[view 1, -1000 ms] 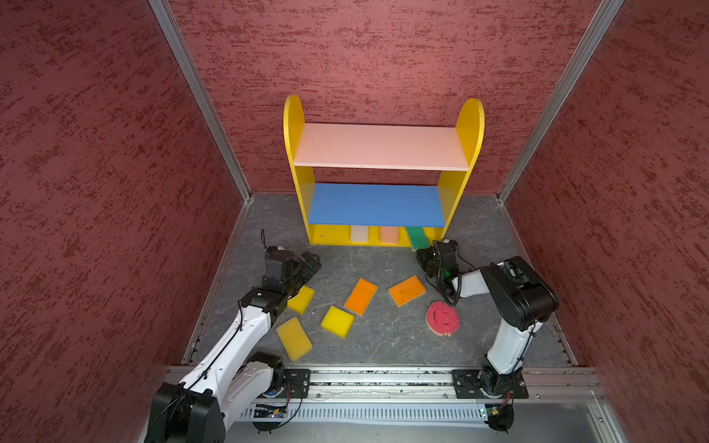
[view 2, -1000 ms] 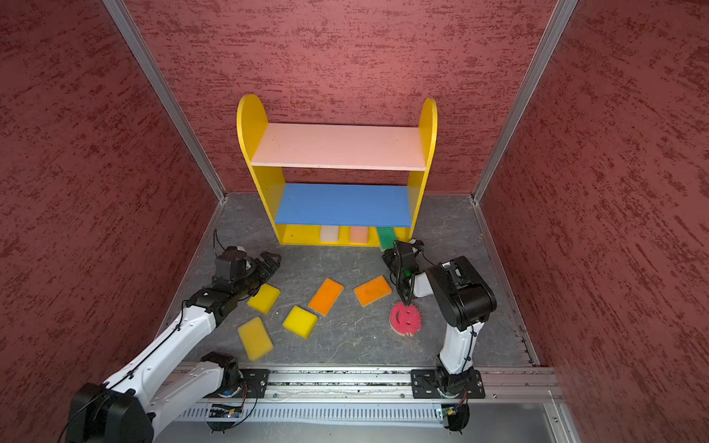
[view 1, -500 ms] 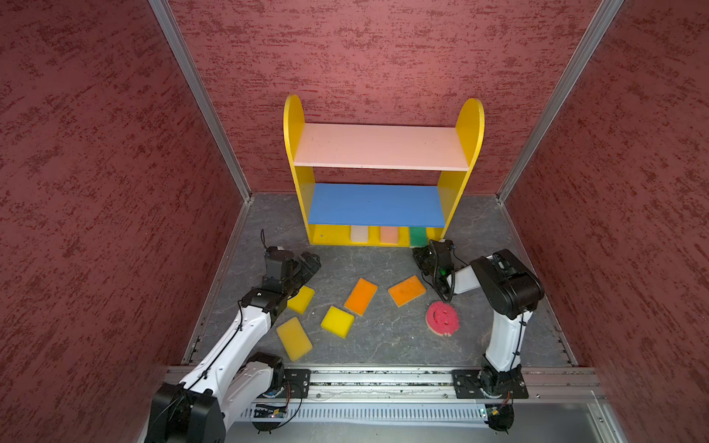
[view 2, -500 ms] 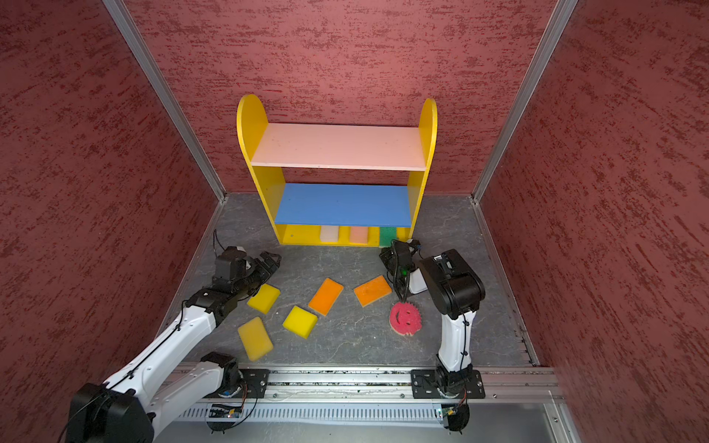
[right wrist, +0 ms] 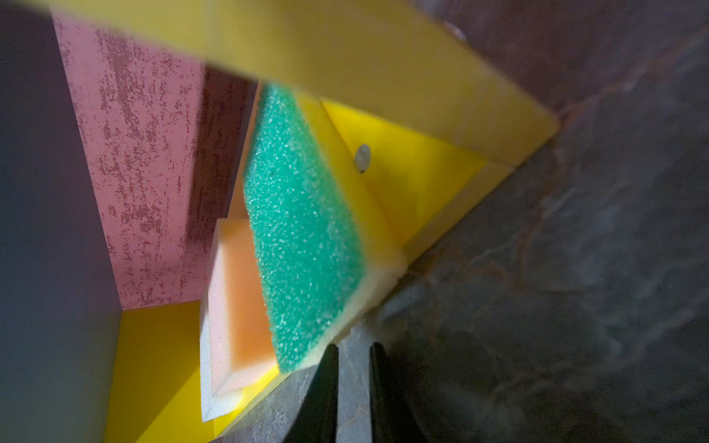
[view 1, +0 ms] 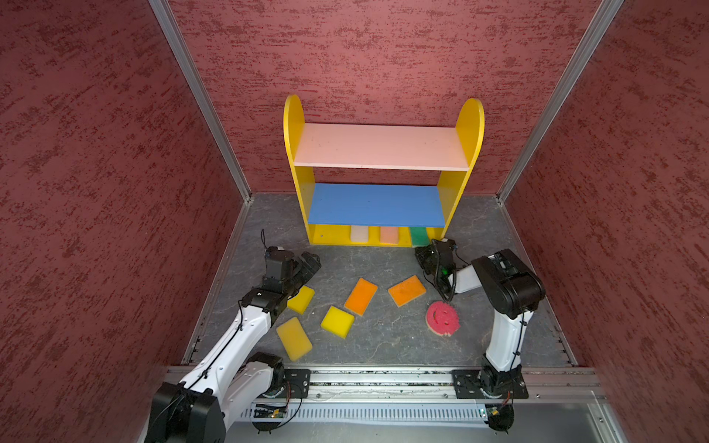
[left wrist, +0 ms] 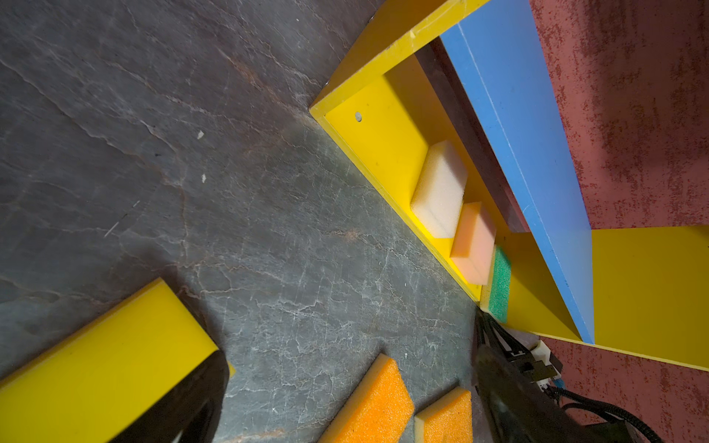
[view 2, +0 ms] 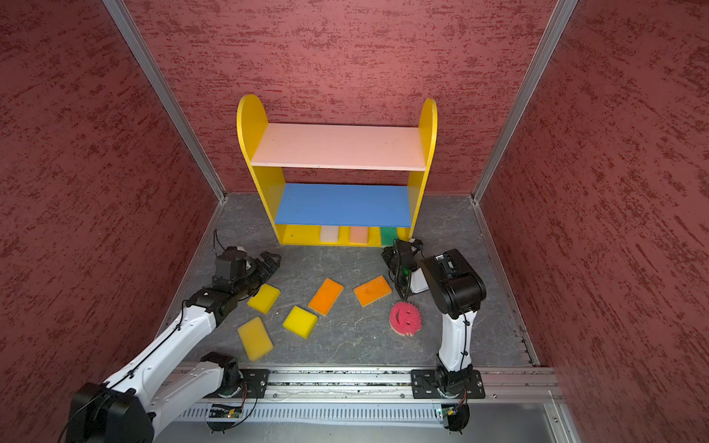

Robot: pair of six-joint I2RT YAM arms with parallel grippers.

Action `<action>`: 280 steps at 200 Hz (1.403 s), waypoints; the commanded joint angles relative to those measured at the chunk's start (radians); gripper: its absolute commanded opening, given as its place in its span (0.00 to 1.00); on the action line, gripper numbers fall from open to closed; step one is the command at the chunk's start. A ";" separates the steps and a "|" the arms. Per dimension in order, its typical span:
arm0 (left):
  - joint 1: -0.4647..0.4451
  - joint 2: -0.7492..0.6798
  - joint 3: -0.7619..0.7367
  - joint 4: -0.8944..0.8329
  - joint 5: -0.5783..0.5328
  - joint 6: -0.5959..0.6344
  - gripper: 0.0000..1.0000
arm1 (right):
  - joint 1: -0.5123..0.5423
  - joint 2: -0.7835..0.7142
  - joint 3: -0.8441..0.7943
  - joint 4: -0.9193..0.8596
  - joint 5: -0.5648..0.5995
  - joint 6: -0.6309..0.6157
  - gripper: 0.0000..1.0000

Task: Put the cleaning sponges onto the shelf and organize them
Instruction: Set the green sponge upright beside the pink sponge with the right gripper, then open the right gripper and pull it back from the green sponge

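Right gripper (right wrist: pixel 353 349) at the foot of the three-tier yellow-sided shelf (view 1: pixel 294 126), holding nothing.
Only the right wrist view shows its jaws: a narrow slit apart, grey floor (right wrist: pixel 575 268) between, the green-topped rectangular foam sponge (right wrist: pixel 303 214) lying on the yellow bottom board (right wrist: pixel 414 180) just past their tips, beside a peach foam sponge (right wrist: pixel 241 291). In both top views the blue middle board (view 1: pixel 376 205) hides most of that row. Left gripper (view 1: pixel 311 264) gapes wide and empty beside a yellow foam sponge (view 1: pixel 303 299), which its wrist partly covers.
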 commanded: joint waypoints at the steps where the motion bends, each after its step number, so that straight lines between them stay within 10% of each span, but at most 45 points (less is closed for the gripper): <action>1: 0.007 0.007 -0.010 0.021 0.005 0.007 1.00 | -0.013 -0.029 0.004 0.017 0.027 0.020 0.18; 190: 0.007 0.030 0.000 0.035 0.011 0.004 0.99 | -0.001 -0.069 -0.028 0.016 -0.028 -0.010 0.17; 280: 0.008 0.021 0.001 0.035 0.009 0.004 0.99 | -0.125 -0.724 -0.347 -0.400 -0.013 -0.187 0.18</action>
